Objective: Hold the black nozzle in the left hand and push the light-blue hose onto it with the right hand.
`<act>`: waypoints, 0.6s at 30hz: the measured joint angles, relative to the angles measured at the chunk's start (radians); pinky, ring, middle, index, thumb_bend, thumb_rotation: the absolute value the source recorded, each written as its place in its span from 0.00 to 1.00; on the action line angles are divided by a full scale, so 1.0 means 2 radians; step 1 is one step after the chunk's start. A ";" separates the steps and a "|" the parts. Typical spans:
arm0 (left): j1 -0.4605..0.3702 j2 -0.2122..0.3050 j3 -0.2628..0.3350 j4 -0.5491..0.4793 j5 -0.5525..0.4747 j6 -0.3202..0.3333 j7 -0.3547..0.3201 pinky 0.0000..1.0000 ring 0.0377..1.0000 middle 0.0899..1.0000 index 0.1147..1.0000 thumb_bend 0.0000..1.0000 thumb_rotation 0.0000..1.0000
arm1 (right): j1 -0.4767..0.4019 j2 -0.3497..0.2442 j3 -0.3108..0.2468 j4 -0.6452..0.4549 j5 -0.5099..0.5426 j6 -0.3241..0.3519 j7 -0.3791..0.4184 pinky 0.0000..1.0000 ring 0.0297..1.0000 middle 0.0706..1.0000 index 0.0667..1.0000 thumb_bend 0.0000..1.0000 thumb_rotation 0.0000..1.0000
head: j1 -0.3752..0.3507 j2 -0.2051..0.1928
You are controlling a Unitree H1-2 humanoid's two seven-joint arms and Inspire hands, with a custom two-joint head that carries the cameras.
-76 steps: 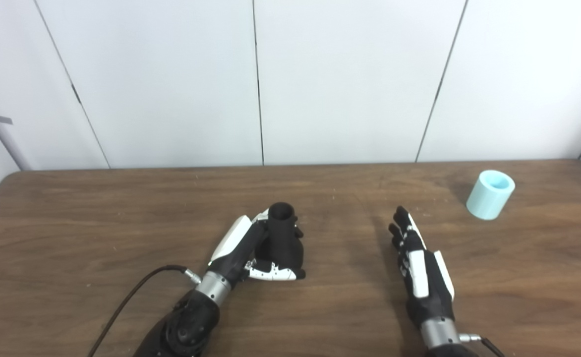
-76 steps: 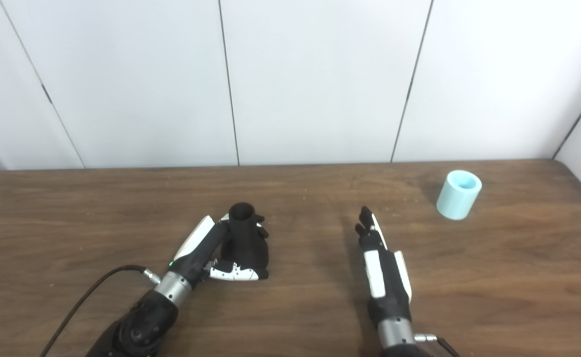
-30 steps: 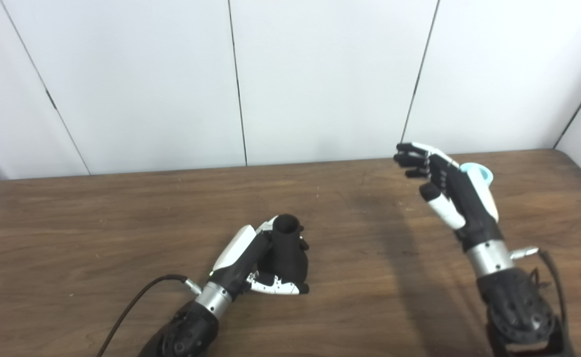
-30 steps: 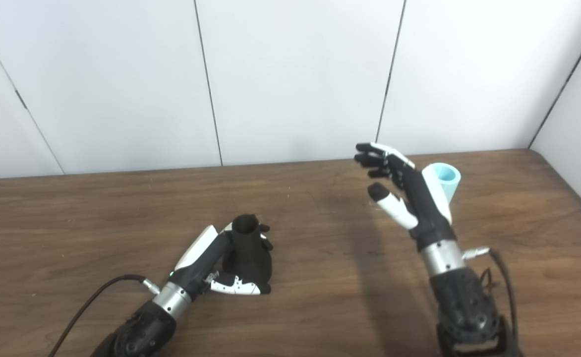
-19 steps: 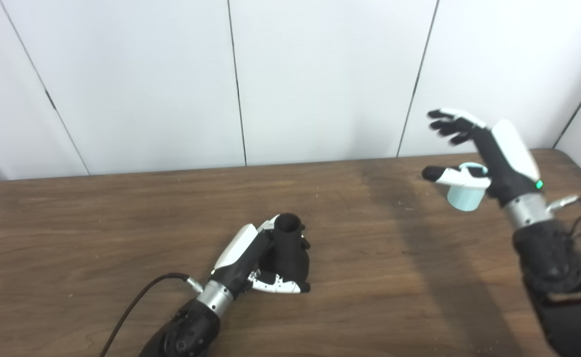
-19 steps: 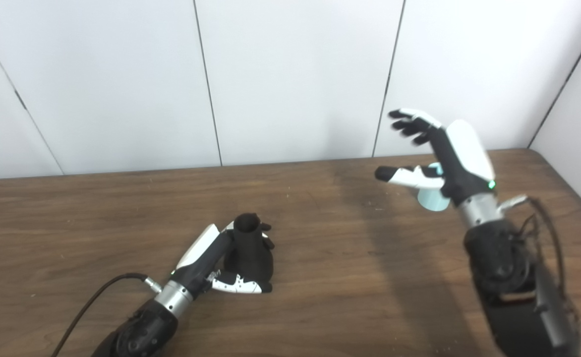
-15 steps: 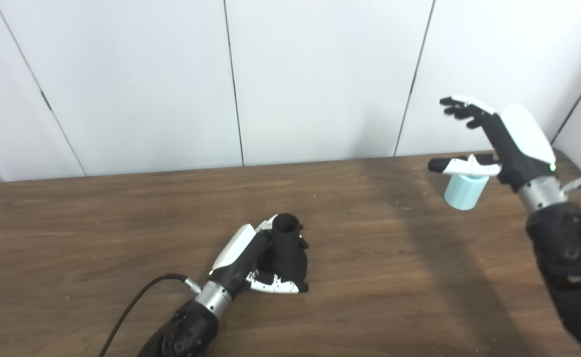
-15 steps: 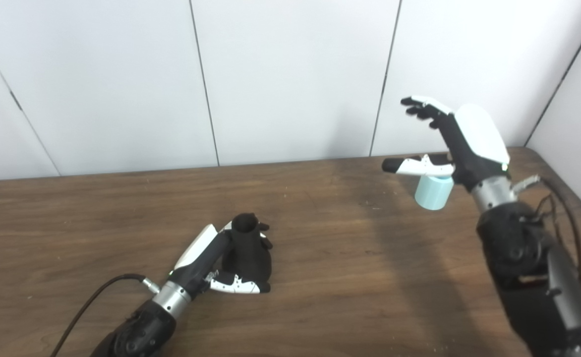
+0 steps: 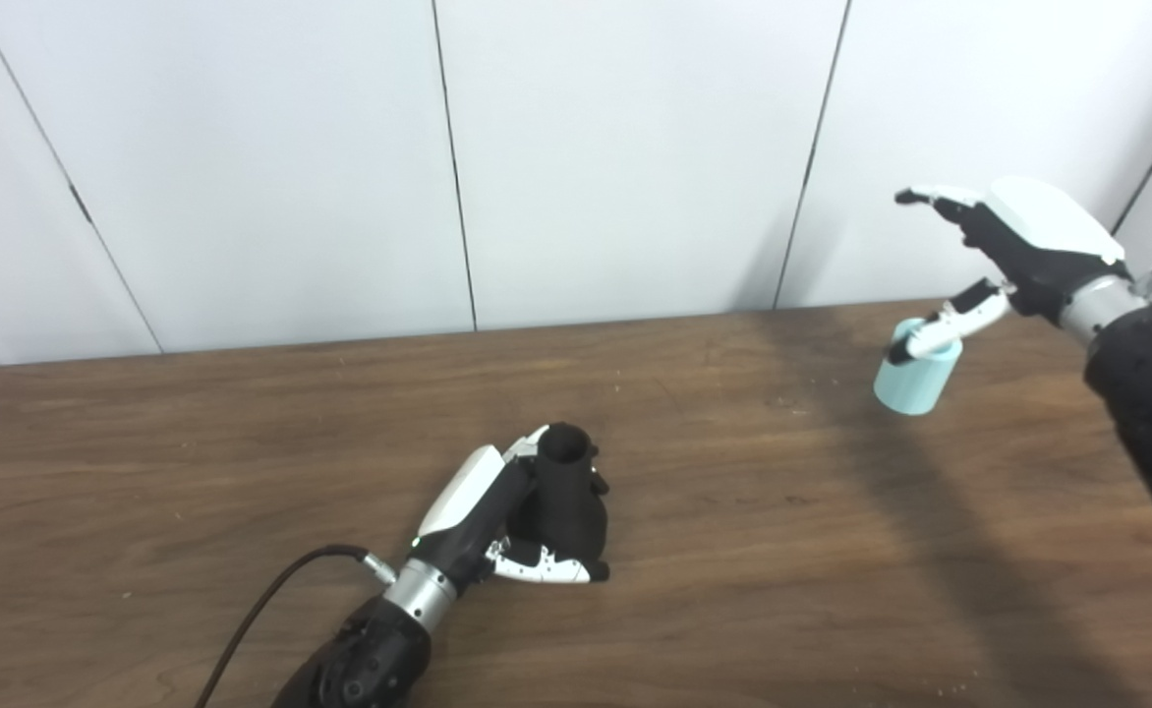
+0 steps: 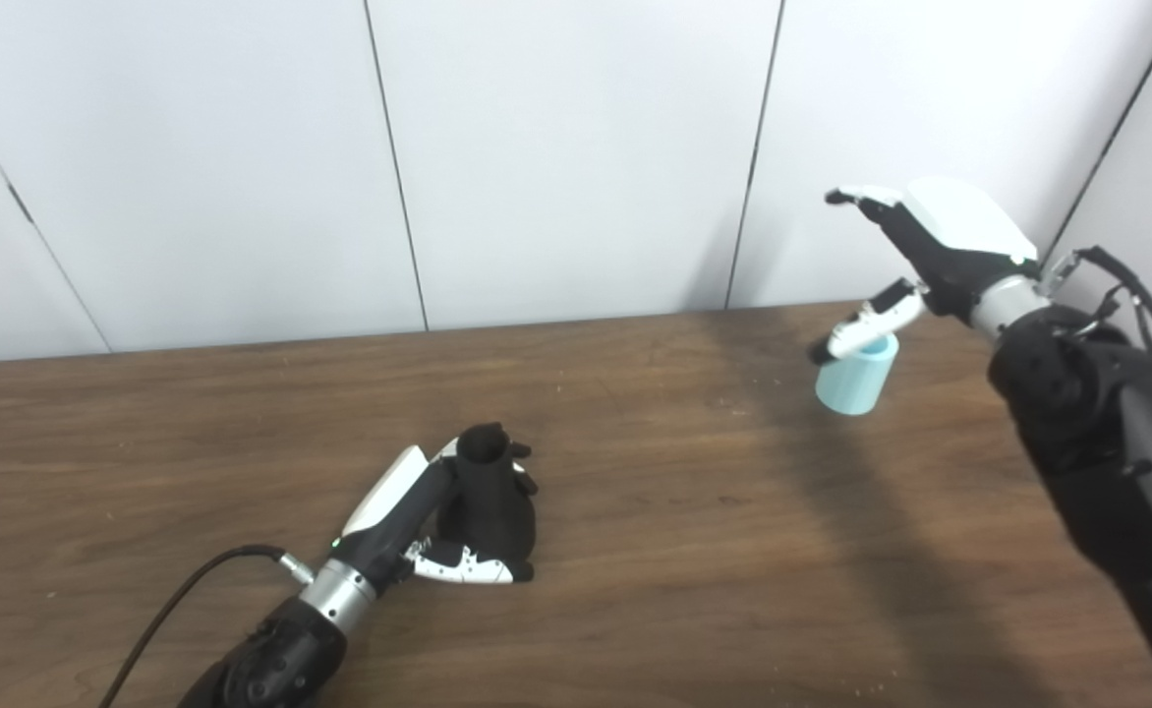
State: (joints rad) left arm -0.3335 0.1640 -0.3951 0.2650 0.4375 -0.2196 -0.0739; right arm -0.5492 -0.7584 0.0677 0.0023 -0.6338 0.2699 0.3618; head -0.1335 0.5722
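Observation:
The black nozzle point(image 9: 568, 497) stands upright on the brown table point(image 9: 193, 472), its open mouth facing up. My left hand point(image 9: 497, 511) is shut around its body, the thumb across the base. The light-blue hose point(image 9: 913, 381), a short upright cylinder, stands at the table's far right. My right hand point(image 9: 1004, 251) hovers above and to the right of the hose, open, fingers spread and pointing left. Its thumb reaches down in front of the hose's rim; contact cannot be told.
A black cable point(image 9: 261, 610) runs from my left wrist to the bottom edge. White wall panels point(image 9: 635, 147) rise right behind the table's far edge. My right forearm point(image 9: 1151, 413) fills the right border.
My right hand rose from the table's middle, swung right and now hangs over the hose with the thumb lowered. The camera has shifted. The left hand and nozzle stayed put.

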 measured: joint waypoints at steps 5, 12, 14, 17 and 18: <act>0.000 0.000 0.000 0.000 0.000 0.001 0.000 1.00 0.97 0.80 0.42 0.52 0.08 | -0.023 -0.001 0.032 0.039 -0.018 0.000 0.020 0.87 0.95 0.95 0.89 1.00 0.20 | 0.001 0.000; 0.000 -0.002 0.000 0.000 0.000 0.002 0.000 1.00 0.98 0.80 0.42 0.52 0.07 | -0.060 -0.001 0.077 0.074 -0.061 0.028 0.071 0.93 0.97 0.97 0.90 1.00 0.19 | 0.002 0.000; -0.001 -0.003 0.000 0.000 0.000 0.003 0.000 1.00 0.98 0.80 0.42 0.52 0.07 | -0.069 -0.001 0.084 0.078 -0.071 0.037 0.082 0.94 0.98 0.98 0.90 1.00 0.18 | 0.002 0.001; -0.001 -0.003 0.000 0.000 0.000 0.003 0.000 1.00 0.98 0.80 0.42 0.52 0.07 | -0.079 0.000 0.091 0.097 -0.073 0.025 0.075 0.92 0.95 0.95 0.88 1.00 0.17 | 0.003 0.002; -0.001 -0.003 0.000 0.000 0.000 0.003 0.000 1.00 0.98 0.80 0.42 0.52 0.07 | -0.080 0.000 0.091 0.104 -0.074 0.017 0.066 0.90 0.93 0.94 0.87 1.00 0.17 | 0.003 0.002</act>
State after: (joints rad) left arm -0.3351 0.1577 -0.3955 0.2650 0.4384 -0.2131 -0.0749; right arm -0.7085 -0.7574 0.2499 0.2095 -0.7808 0.3030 0.4946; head -0.1273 0.5752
